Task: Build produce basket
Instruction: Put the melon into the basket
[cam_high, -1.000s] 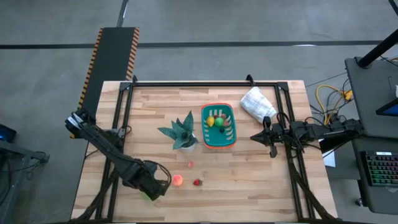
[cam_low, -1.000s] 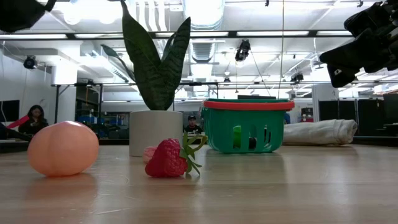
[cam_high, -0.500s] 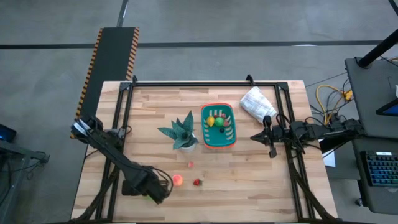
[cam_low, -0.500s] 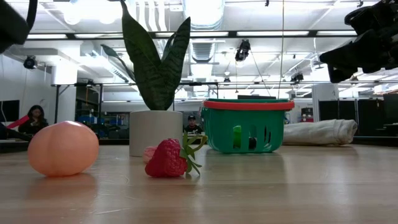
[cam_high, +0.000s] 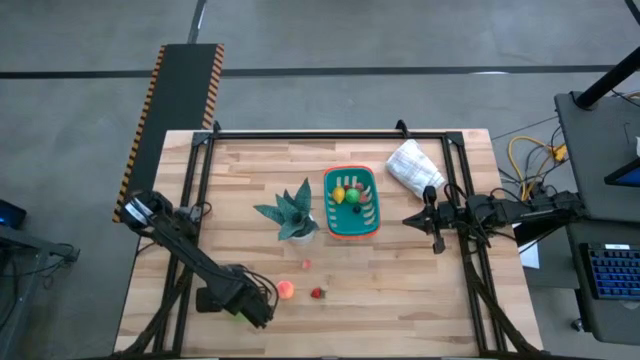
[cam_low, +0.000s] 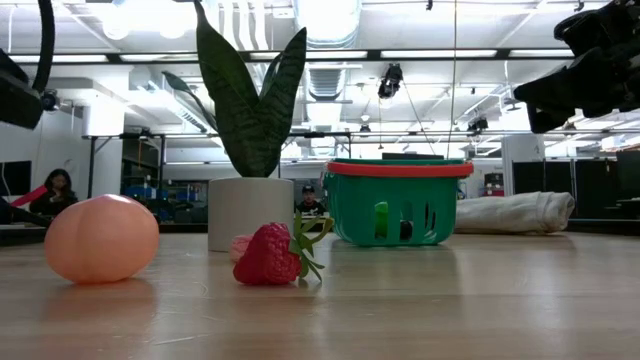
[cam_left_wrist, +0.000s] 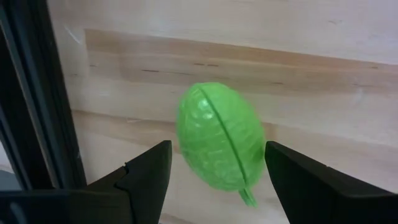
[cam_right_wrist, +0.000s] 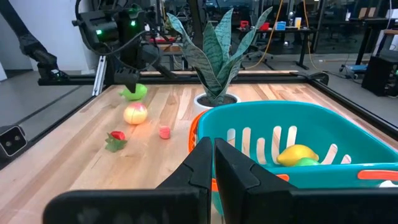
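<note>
Left fingers (cam_left_wrist: 214, 180) open, straddling green fruit (cam_left_wrist: 219, 138), low over table (cam_left_wrist: 323, 68)

We see a teal basket (cam_high: 352, 202) with an orange band, a bright green fruit (cam_left_wrist: 219, 138), a red strawberry (cam_low: 270, 255), and a pale wooden table (cam_high: 400, 290).

A: Any legible text, labels, brands or numbers to be logged?

B: None. Nothing readable is found on the small teal-green slotted plastic basket (cam_high: 351, 202), the wooden slatted table (cam_high: 400, 290) or the white cloth bag (cam_high: 414, 166).

A: Room behind?

B: No signs can be made out there.
</note>
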